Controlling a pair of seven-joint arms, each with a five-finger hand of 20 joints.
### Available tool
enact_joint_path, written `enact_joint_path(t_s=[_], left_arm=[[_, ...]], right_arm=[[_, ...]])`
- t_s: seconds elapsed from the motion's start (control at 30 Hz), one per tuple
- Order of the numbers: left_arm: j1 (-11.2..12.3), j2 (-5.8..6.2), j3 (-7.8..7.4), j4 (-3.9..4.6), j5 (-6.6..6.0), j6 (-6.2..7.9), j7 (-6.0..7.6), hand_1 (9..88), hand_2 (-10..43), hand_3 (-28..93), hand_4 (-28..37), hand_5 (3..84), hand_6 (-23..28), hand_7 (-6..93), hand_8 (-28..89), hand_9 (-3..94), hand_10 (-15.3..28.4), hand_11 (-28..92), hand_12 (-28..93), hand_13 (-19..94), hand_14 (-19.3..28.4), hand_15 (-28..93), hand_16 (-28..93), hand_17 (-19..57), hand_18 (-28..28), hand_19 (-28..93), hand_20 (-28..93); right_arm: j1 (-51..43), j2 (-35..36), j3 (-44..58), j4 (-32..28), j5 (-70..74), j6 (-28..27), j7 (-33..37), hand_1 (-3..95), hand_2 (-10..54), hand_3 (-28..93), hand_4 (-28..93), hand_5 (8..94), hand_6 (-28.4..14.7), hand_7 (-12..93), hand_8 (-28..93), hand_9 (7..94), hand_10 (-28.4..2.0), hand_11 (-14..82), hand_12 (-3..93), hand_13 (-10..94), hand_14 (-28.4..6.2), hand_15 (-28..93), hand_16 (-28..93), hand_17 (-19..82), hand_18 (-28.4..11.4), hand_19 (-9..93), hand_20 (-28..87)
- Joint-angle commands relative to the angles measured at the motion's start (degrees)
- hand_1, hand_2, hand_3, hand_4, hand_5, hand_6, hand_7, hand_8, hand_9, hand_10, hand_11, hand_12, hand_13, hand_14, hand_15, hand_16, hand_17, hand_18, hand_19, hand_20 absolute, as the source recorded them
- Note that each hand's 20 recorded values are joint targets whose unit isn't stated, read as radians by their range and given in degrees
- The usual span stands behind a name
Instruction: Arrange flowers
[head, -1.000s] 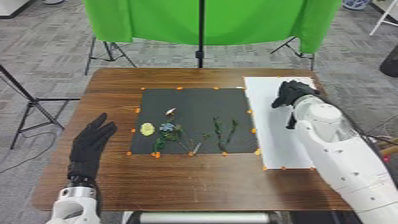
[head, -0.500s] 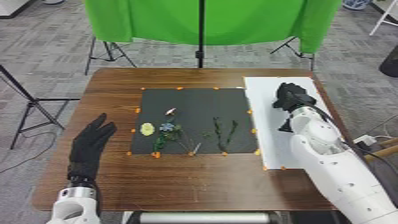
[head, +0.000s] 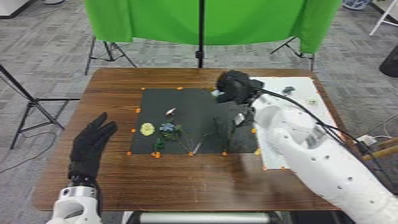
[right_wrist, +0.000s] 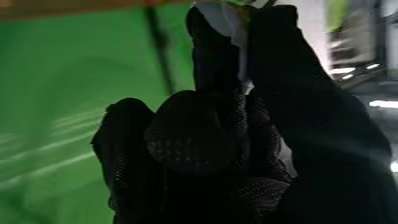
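My right hand (head: 236, 88) is over the upper right part of the black mat (head: 191, 95), beside the white board (head: 275, 82). A pale flower (head: 216, 93) shows at its left side. In the right wrist view, my right hand (right_wrist: 302, 100) has fingers closed round a white flower (right_wrist: 222, 17) with some green. My left hand (head: 87, 145) is held above the table's left with straight fingers. On the mat lie a yellow flower (head: 147, 129), a blue flower (head: 167, 127), a pink-white bud (head: 171, 111) and several stems. A grey-blue flower (head: 288, 90) and a whitish flower (head: 311, 101) are on the board.
Orange markers (head: 179, 88) line the mat and board on the brown table (head: 178, 185). Beyond the table stand a green cloth (head: 258, 22) and black stands (head: 201, 52). My right arm crosses the board's lower part.
My right hand has moved left from over the white board to the black mat's upper right. The flowers on the board's upper part have come into sight.
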Motion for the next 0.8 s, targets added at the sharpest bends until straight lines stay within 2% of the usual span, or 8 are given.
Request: enact_joint_path(t_s=[0.03, 0.3, 0.8], left_arm=[[0.34, -0.40, 0.40, 0.39, 0.18, -0.68, -0.60, 19.9, -0.9, 68, -27.0, 41.7, 3.7, 5.6, -6, 45.8, 12.6, 11, 11, 36, 13.8, 11, -1, 8.5, 10.0, 2, 18], [0.54, -0.24, 0.29, 0.39, 0.22, -0.76, -0.97, 19.8, -0.9, 68, -26.9, 41.7, 3.7, 5.5, -6, 45.8, 12.5, 11, 11, 36, 13.9, 11, -1, 8.4, 10.0, 2, 18], [0.19, -0.03, 0.25, 0.59, 0.37, -1.48, -1.62, 20.0, -0.9, 68, -26.8, 41.8, 3.7, 5.6, -6, 45.7, 12.5, 11, 11, 36, 13.9, 11, -1, 8.4, 10.0, 2, 18]], right_arm=[[-1.78, -3.64, -4.20, -2.23, -1.64, -4.96, -1.78, 62.7, -9.5, 55, -14, 74.3, -1.3, 26, 11, 89.4, -8.8, 9.6, 42.7, 88, -2.3, 66, 35, 67, -9.7, 93, 60], [-3.30, -3.39, -4.36, -2.86, -2.15, -8.21, -1.61, 60.8, -9.5, 55, -14, 72.4, -1.1, 26, 10, 87.9, -9.9, 9.4, 42.8, 87, -2.8, 66, 35, 66, -10.2, 93, 61], [-4.12, -5.20, -3.85, -1.10, -4.38, -8.79, -2.53, 57.3, -9.5, 53, -13, 67.5, -0.7, 23, 8, 82.7, -11.9, 15.4, 38.1, 85, -3.1, 67, 35, 64, -10.8, 93, 62]])
